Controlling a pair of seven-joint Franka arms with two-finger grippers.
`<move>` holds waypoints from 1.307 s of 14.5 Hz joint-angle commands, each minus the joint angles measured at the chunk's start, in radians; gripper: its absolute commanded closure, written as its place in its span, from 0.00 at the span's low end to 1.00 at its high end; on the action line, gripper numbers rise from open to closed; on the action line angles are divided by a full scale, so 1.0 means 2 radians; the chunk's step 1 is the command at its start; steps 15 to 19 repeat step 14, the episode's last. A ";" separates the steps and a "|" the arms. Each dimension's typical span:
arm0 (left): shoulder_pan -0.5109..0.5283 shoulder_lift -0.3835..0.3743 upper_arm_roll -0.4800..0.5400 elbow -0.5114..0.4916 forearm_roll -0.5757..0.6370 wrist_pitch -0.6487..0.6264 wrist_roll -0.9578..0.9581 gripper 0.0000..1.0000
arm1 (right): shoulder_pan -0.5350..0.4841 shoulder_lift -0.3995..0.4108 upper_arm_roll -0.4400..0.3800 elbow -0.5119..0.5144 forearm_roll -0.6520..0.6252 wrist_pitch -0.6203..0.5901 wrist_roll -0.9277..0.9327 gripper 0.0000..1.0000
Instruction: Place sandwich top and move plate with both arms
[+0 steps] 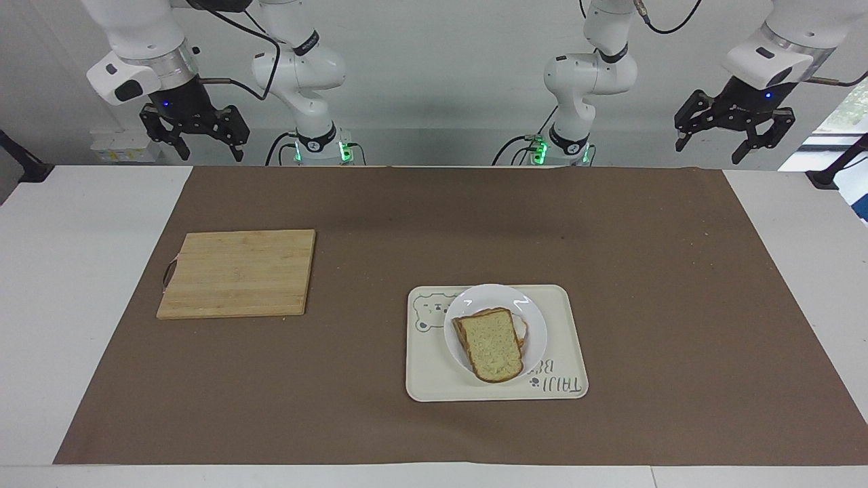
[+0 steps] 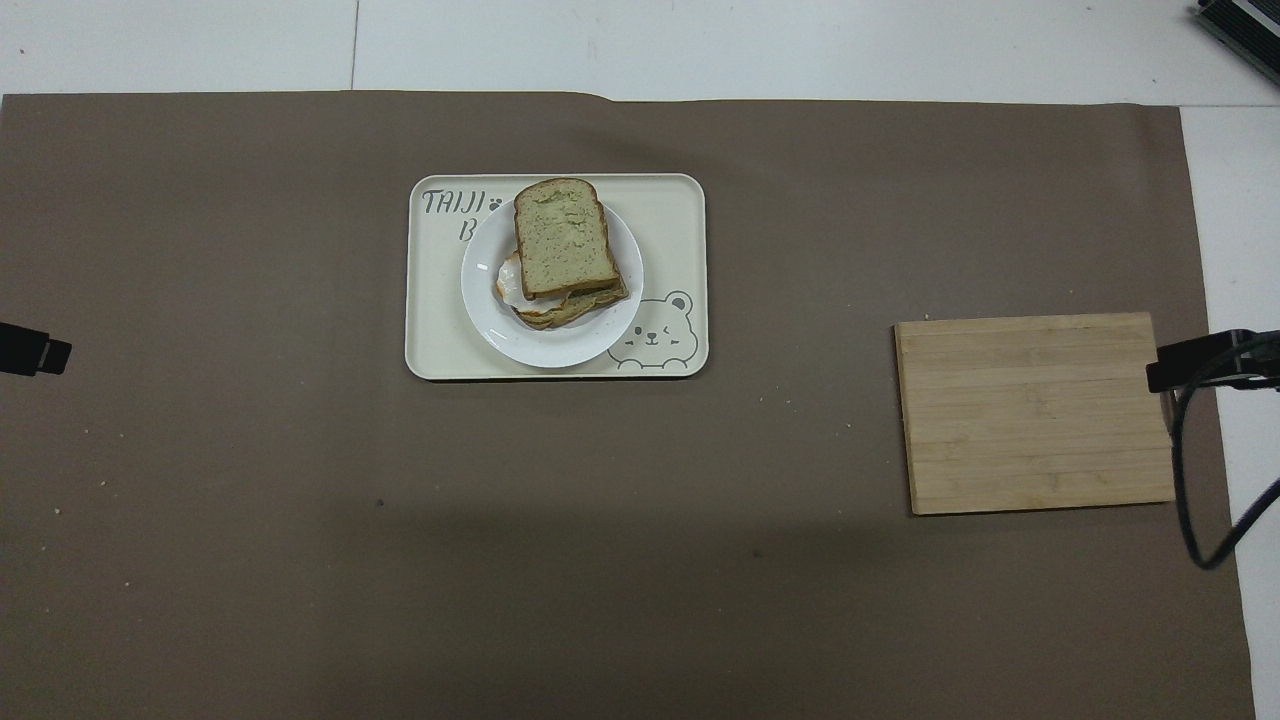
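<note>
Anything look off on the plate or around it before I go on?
One thing: the sandwich top sits skewed on the stack, so the lower slice and egg white stick out from under it toward the robots. The plate rests on the bear tray. Both the left gripper and right gripper hang open, holding nothing.

The surface point(image 1: 88, 271) is white, and a brown mat point(image 1: 434, 224) covers most of it. On the mat lie a wooden cutting board point(image 1: 237, 272) toward the right arm's end and a cream tray point(image 1: 563, 339) with a bear drawing, farther from the robots and nearer the middle. The two are well apart. Small crumbs dot the mat.
</note>
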 commanded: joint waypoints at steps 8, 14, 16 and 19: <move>0.001 -0.012 0.000 -0.020 0.008 0.005 -0.035 0.00 | -0.006 -0.008 0.002 -0.010 0.013 0.008 -0.001 0.00; 0.001 -0.012 0.000 -0.020 0.010 0.005 -0.037 0.00 | -0.006 -0.008 0.002 -0.010 0.012 0.008 -0.001 0.00; 0.001 -0.012 0.000 -0.020 0.010 0.005 -0.037 0.00 | -0.006 -0.008 0.002 -0.010 0.012 0.008 -0.001 0.00; 0.001 -0.012 0.000 -0.020 0.010 0.005 -0.037 0.00 | -0.006 -0.008 0.002 -0.010 0.012 0.008 -0.001 0.00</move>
